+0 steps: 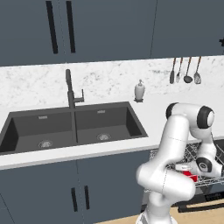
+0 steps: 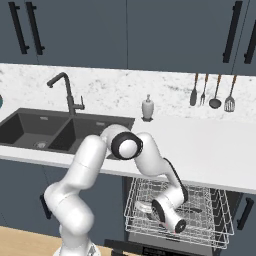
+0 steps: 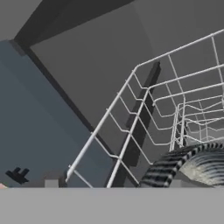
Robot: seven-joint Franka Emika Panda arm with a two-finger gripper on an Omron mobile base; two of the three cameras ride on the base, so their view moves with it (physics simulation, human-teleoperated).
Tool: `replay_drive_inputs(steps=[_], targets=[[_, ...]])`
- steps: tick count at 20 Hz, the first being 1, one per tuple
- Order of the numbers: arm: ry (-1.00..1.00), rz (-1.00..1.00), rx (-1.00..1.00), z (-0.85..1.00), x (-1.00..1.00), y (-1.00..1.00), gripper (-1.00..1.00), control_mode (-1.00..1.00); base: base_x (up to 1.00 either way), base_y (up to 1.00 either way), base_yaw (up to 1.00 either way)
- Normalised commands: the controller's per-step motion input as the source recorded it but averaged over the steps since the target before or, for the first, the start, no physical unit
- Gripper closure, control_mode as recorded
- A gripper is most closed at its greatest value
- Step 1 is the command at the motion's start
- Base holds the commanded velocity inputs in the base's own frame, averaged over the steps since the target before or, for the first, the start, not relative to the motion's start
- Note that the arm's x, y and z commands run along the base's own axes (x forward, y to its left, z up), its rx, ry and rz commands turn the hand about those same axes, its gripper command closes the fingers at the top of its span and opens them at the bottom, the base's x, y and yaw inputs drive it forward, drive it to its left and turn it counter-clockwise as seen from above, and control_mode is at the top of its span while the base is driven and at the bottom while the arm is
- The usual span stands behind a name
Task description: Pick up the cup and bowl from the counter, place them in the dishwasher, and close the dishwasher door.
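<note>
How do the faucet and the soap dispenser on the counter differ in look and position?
The faucet is tall, dark and thin, standing behind the sink; the soap dispenser is short, pale and rounded, standing right of the sink. Both stand upright on the white counter, near the backsplash.

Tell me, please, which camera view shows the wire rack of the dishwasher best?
The right base view: the wire rack shows pulled out, nearly whole, under the counter. The left base view catches one corner behind the arm; the hand view shows a close corner of wires.
</note>
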Motion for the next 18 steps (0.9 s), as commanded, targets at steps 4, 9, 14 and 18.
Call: replay_drive_inputs(steps=[4,9,14,18], targets=[[0.06,0.0,-0.3,0.0,0.09,0.03,-1.0,-1.0,0.0,0.0,0.0],[0.12,-0.03,-0.51,0.0,0.26,0.0,-1.0,-1.0,0.0,0.0,0.0],[0.11,-0.05,-0.43,0.0,0.37,0.0,-1.0,-1.0,0.0,0.0,0.0],[0.08,-0.17,-0.46,0.0,0.52,-0.04,-1.0,-1.0,0.0,0.0,0.0]])
